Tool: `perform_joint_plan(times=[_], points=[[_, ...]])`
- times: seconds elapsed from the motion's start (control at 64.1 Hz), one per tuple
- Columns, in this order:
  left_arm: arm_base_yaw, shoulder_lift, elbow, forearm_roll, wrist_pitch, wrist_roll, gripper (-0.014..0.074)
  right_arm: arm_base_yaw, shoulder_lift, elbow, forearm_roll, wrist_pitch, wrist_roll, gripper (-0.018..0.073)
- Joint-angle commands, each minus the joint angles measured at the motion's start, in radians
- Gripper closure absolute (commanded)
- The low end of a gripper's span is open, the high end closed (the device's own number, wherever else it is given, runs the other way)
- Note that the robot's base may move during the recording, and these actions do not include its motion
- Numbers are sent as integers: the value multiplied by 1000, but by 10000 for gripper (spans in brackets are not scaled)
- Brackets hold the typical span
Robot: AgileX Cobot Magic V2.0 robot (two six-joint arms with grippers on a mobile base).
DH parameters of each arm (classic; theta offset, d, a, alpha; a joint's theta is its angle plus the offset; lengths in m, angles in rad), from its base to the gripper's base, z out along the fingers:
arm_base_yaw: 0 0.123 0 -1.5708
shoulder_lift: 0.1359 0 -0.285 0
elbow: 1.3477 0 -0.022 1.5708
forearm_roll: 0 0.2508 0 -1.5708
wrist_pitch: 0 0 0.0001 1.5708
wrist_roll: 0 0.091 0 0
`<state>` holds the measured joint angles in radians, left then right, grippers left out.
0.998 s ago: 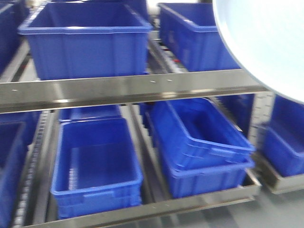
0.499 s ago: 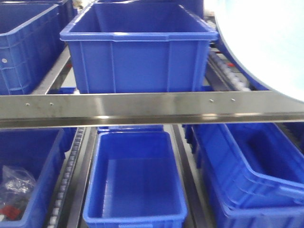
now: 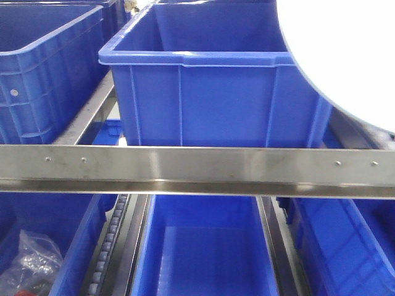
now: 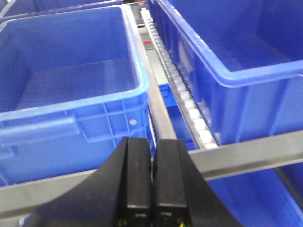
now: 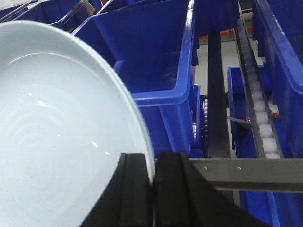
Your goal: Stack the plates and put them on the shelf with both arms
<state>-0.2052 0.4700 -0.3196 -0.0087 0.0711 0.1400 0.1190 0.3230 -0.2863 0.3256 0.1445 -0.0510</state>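
Note:
A pale blue-white plate [image 3: 345, 55] fills the upper right of the front view, held up in front of the steel shelf [image 3: 185, 169]. In the right wrist view my right gripper [image 5: 154, 163] is shut on the rim of that plate [image 5: 61, 132], which stands on edge to the left of the fingers. I cannot tell whether one plate or two are held. My left gripper [image 4: 152, 151] is shut with nothing between its fingers, hovering just before the shelf's front rail [image 4: 246, 153]. Neither gripper shows in the front view.
Large blue crates [image 3: 210, 86] sit on the upper tier, another [image 3: 43, 68] to the left. More crates [image 3: 203, 259] stand below the rail; the lower left one holds a clear plastic bag [image 3: 34, 259]. Roller tracks [image 5: 260, 113] run between the crates.
The shelf and its crates have grown larger and slid rightward in the front view, so the view has closed in on it. The plate stays at the upper right.

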Motion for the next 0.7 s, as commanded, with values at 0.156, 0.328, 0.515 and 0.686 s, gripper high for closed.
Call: perform_joint_plan(times=[0.156,0.328,0.515,0.686], points=[[2,5,-31,-2,-93,-9,514,-3,3,-32,6,-100,-4,509],[2,5,-31,-2,-93,-9,514,-3,3,-32,6,-100,-4,509],[2,5,-31,-2,-93,-9,514,-3,3,-32,6,-100,-4,509],[2,5,-31,-2,-93,-9,514,-3,3,-32,6,-100,-4,509]])
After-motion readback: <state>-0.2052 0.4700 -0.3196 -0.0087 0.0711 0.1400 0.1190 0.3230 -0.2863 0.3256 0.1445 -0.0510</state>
